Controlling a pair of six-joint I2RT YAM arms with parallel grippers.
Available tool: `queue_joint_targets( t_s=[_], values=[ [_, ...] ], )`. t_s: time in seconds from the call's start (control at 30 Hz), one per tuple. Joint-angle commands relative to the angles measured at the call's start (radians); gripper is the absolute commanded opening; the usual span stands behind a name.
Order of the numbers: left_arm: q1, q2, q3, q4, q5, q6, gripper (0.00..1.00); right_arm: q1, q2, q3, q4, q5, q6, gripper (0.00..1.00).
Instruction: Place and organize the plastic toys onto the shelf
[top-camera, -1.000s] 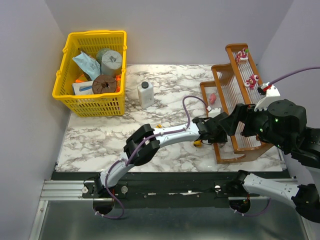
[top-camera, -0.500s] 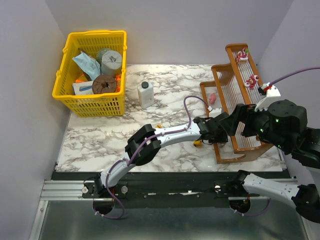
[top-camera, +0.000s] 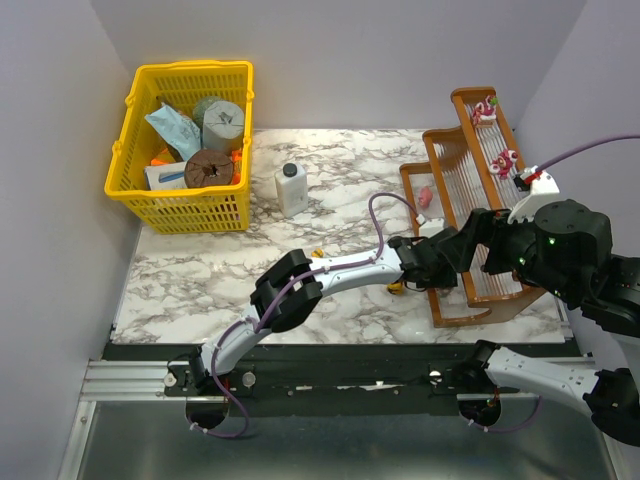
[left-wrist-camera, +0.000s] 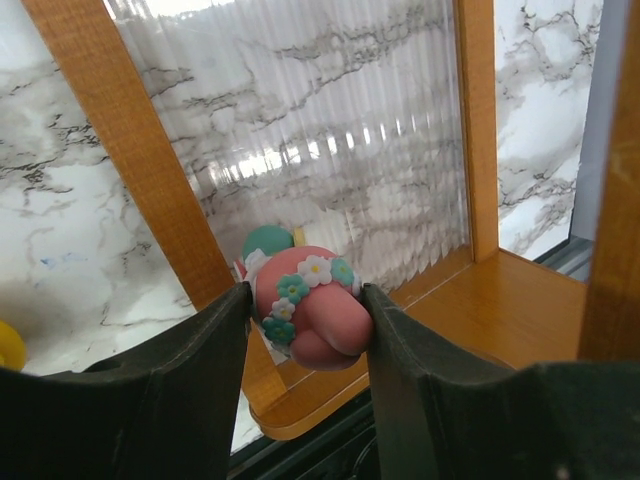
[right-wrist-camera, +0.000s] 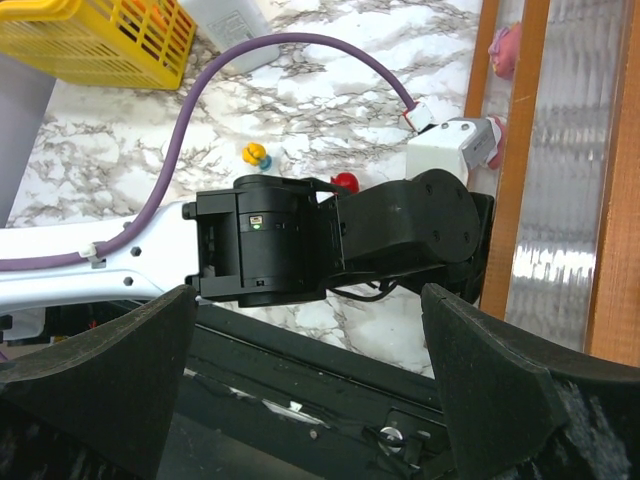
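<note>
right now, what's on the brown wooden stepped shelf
On the shelf: a far red-and-white figurine, a nearer red-and-white figurine, a pink figurine on the lowest step. The right arm covers its near half, where the left gripper grips a pink flowered toy.

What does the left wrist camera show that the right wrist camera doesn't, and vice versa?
Only the left wrist view: a pink figurine with white and teal flowers, pinched in the left gripper. Only the right wrist view: the yellow plastic basket, a purple cable, a small red toy, and the open right gripper. Both: the brown wooden shelf and the white marble tabletop.
</note>
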Motion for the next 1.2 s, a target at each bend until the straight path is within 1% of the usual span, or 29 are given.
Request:
queue_joint_targets(
  t_s=[0.0, 0.1, 0.13, 0.17, 0.33, 0.63, 0.83, 1.17],
  values=[
    [-0.008, 0.009, 0.028, -0.012, -0.030, 0.018, 0.59, -0.003, -0.004, -0.007, -0.004, 0.021, -0.014, 1.00],
    [-0.009, 0.010, 0.034, -0.013, -0.027, 0.022, 0.64, -0.003, -0.006, -0.009, -0.002, 0.021, -0.016, 1.00],
    [-0.009, 0.010, 0.036, -0.010, -0.026, 0.024, 0.68, -0.005, -0.006, -0.009, -0.002, 0.021, -0.016, 1.00],
    [-0.009, 0.013, 0.039, -0.010, -0.026, 0.027, 0.70, -0.003, -0.006, -0.010, 0.000, 0.020, -0.019, 1.00],
    [-0.009, 0.013, 0.051, -0.010, -0.030, 0.041, 0.75, -0.005, -0.003, -0.016, 0.006, 0.017, -0.024, 1.00],
    [-0.009, -0.019, 0.013, 0.011, -0.046, 0.047, 0.75, -0.005, 0.002, -0.021, 0.010, 0.014, -0.024, 1.00],
    [-0.009, -0.056, -0.045, 0.096, -0.046, 0.059, 0.76, -0.005, 0.005, -0.029, 0.015, 0.003, -0.024, 1.00],
    [-0.009, -0.108, -0.146, 0.281, -0.030, 0.067, 0.76, -0.005, 0.005, -0.027, 0.010, 0.003, -0.021, 1.00]
  ],
)
